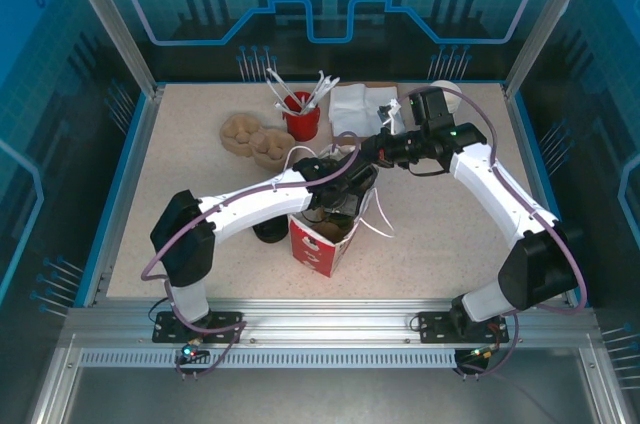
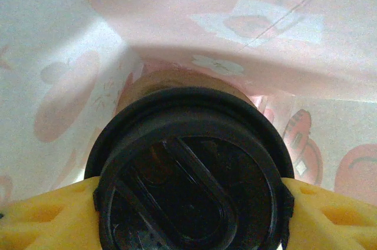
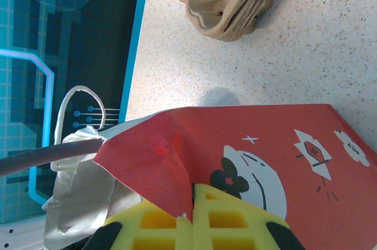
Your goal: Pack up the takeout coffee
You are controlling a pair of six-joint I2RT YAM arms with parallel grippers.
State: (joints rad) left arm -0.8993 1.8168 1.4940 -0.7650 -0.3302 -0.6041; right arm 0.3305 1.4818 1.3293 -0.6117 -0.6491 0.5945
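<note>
Pretty much there, I'd say: the takeout coffee sits down inside the red paper bag. The left fingers are grasping it at the lid, and the right fingers are clenched on the bag's rim. What's left is probably just letting go and pulling out. The tabletop is speckled beige, with the bag near 6 o'clock and pulp trays at 11, all inside a blue-panelled, aluminium-framed booth.

Left end effector grips wide, right end effector pinched shut (arms inward).
</note>
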